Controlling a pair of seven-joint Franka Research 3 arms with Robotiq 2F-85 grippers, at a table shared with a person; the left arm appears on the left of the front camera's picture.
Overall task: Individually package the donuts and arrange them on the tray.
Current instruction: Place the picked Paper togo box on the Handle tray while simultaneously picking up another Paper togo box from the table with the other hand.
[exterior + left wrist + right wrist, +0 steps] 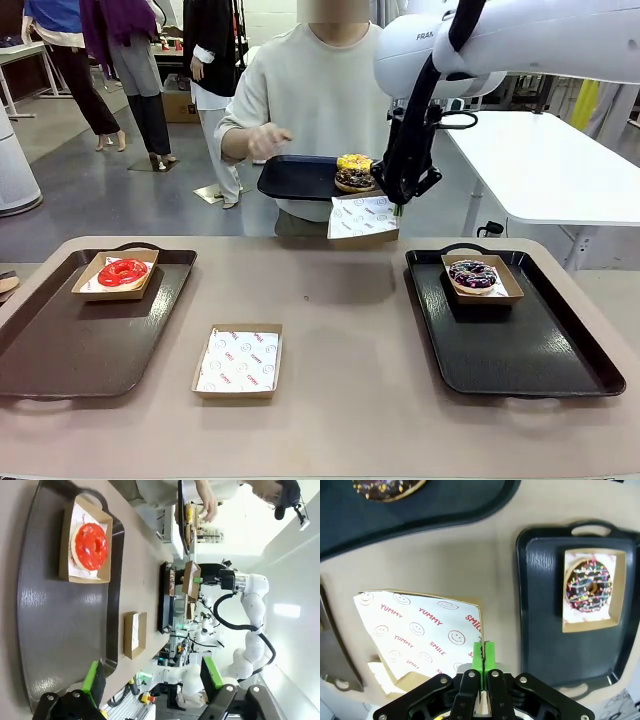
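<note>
My right gripper (pixel 397 206) (pixel 483 656) hangs over the table's far edge, shut on the rim of a cardboard box (pixel 362 218) (pixel 417 627) lined with printed paper. Just behind that box a person holds a black tray (pixel 295 178) carrying a yellow donut (pixel 354 161) and a chocolate donut (pixel 354 179) (pixel 385 487). A red donut (pixel 122 272) (pixel 90 546) sits in a box on the left tray (pixel 60 340). The purple donut (pixel 472 274) (pixel 590 585) sits boxed on the right tray (pixel 530 350). My left gripper (pixel 151 680) is open outside the front view.
An empty lined box (pixel 238 360) (pixel 135 635) rests on the table between the two trays. A white table (pixel 560 160) stands at the back right. Mannequins stand far off at the back left.
</note>
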